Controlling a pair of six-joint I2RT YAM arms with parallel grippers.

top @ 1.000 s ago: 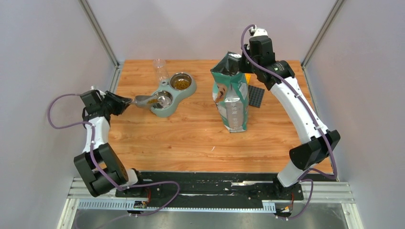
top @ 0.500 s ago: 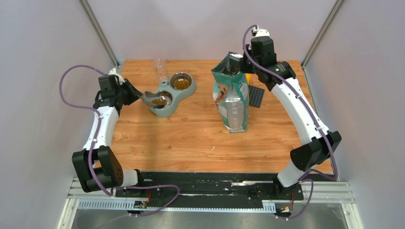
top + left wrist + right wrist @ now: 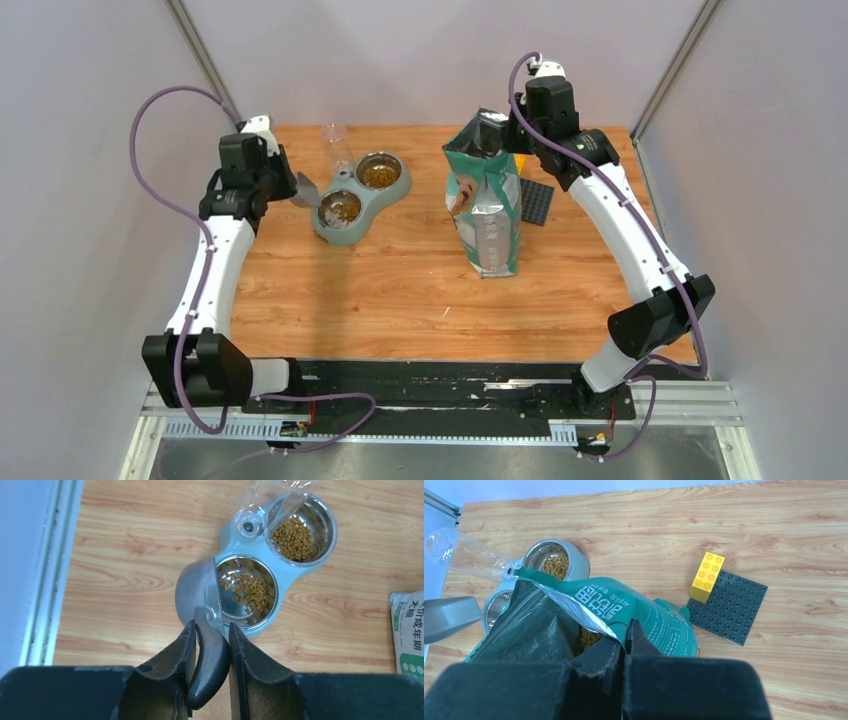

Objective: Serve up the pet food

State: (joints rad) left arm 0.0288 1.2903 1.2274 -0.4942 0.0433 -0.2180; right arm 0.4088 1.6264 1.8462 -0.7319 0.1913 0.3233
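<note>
White Chinese characters stand on the green bag [image 3: 624, 607]; only 粮 reads, in the left wrist view [image 3: 409, 630].

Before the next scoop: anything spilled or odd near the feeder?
Nothing stands out: the pet food sits inside both bowls of the feeder, none spilled. The scoop in the left hand is tipped at the near bowl's rim. The right hand holds the bag.

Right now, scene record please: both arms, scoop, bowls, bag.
left fingers: shut on scoop handle
scoop: tipped on edge at near bowl, mouth toward it
pet food: in both bowls of the feeder
right fingers: shut on bag at its open top edge
bag: upright, right of feeder
other: clear bottle on feeder; yellow brick on dark stud plate
</note>
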